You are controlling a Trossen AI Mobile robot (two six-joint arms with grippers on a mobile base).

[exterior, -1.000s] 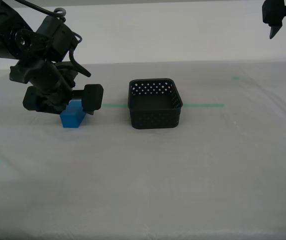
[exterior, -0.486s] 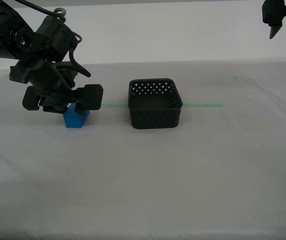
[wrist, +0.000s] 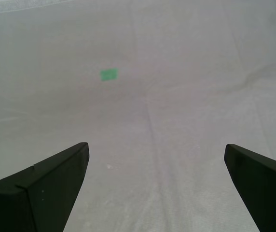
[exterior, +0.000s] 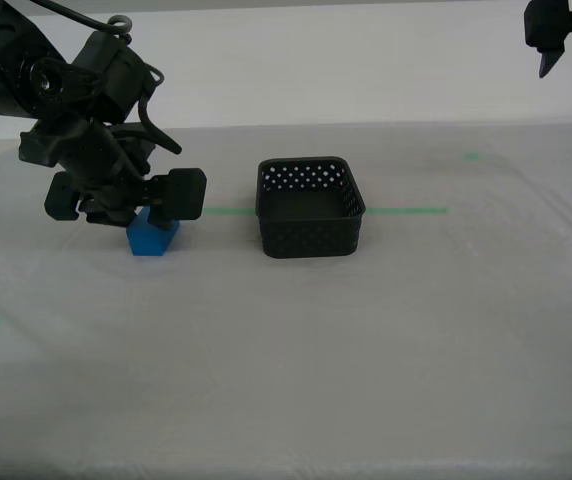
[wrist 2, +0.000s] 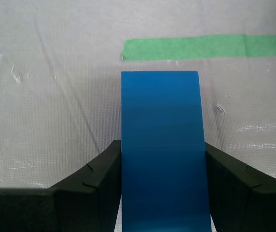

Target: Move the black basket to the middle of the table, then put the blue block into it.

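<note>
**Two grippers, one block: the blue piece is pinched, the basket waits beside it**

Both arms are in sight from where the exterior view looks on. Low at the exterior view's left, my second gripper [exterior: 144, 205] is down over the blue block [exterior: 152, 236], and its own camera shows the two black fingers [wrist 2: 97, 181] pressed flat against opposite sides of that block [wrist 2: 162, 150], clenched on it with no gap on either side. From the exterior view the block looks to sit on the table [exterior: 366, 340], its lower half showing under the gripper's bulk; whether its base is quite touching the cloth I cannot tell.

Just past the block's far end in the second wrist view runs a strip of green tape [wrist 2: 205, 47] stuck to the cloth. The same line [exterior: 406, 211] crosses the table in the exterior view, passing behind the black basket [exterior: 310, 210].

That basket stands upright near the middle of the table, to the exterior view's right of the block and apart from it, with nothing inside it.

My first gripper [wrist: 156, 186] hangs released, its jaws spread wide over bare cloth with a small green tape mark [wrist: 108, 74] beyond them. An arm's dark tip [exterior: 556, 30] shows high at the exterior view's top right, well clear of everything.
</note>
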